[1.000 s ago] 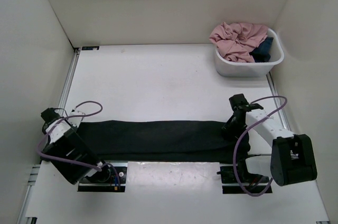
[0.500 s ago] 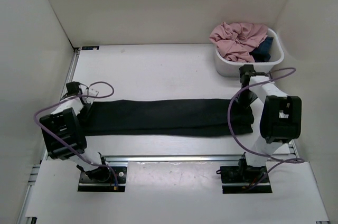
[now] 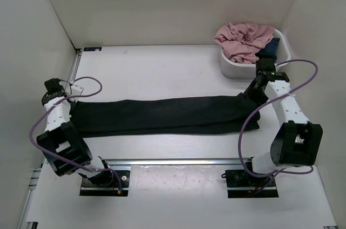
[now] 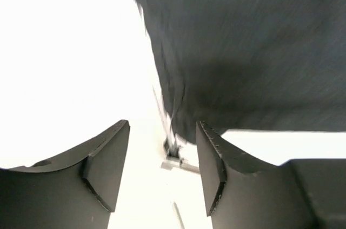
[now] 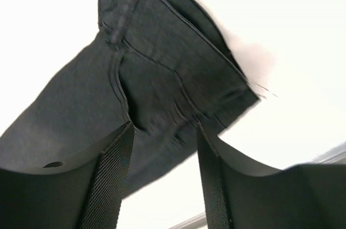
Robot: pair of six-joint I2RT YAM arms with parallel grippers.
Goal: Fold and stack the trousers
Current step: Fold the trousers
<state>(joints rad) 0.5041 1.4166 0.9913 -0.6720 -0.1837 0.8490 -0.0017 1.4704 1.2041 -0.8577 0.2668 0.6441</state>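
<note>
The black trousers lie flat in a long band across the middle of the table, from left to right. My left gripper hovers just past their left end; in the left wrist view it is open and empty, with the trousers beyond the fingertips. My right gripper is above their right end, close to the white tub. In the right wrist view it is open and empty, with the trousers' hemmed end below it.
A white tub at the back right holds a pink garment and a small dark blue garment. A metal rail runs along the near edge by the arm bases. White walls enclose the table on the left, back and right.
The trousers slid from the near edge toward the table's middle with both grippers at their ends. Both grippers are now off the cloth and open; the left moved outward, the right toward the tub.
</note>
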